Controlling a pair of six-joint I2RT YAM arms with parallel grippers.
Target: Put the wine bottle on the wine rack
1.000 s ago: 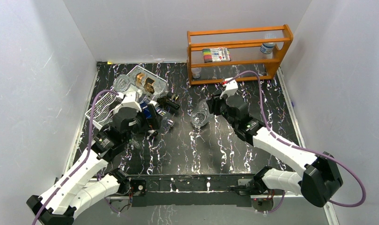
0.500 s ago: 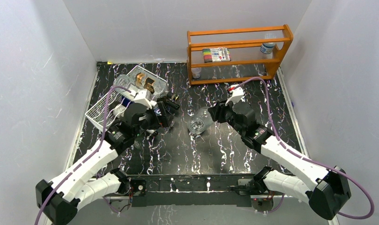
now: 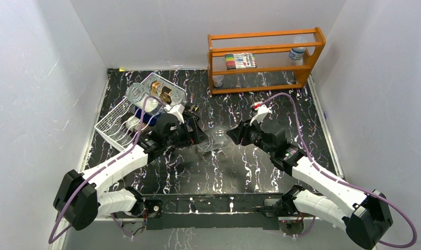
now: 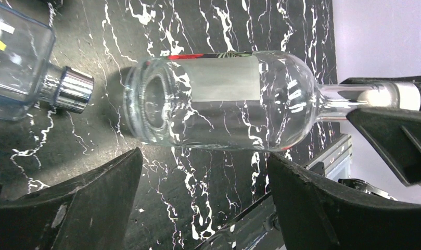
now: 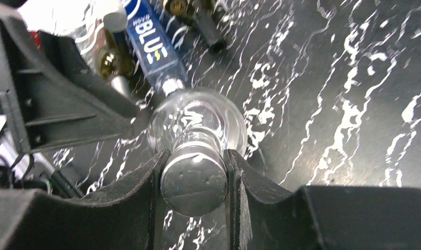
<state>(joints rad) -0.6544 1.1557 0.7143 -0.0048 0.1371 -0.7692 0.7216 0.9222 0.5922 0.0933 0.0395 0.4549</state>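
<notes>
The clear wine bottle lies about level at the table's middle, base toward the left. My right gripper is shut on its silver cap; both fingers press the cap's sides. In the left wrist view the bottle lies across the frame above my open left gripper, whose fingers stand wide apart just short of the glass. In the top view my left gripper is by the bottle's base. The white wire wine rack stands at the far left.
A blue bottle with a silver cap lies left of the wine bottle's base; it also shows in the right wrist view. A clear gold-labelled bottle lies at the rack's far end. An orange wooden shelf stands at the back.
My left arm has swung right, from beside the rack to the wine bottle's base. My right gripper has tipped the bottle toward level and shifted it slightly nearer and left.
</notes>
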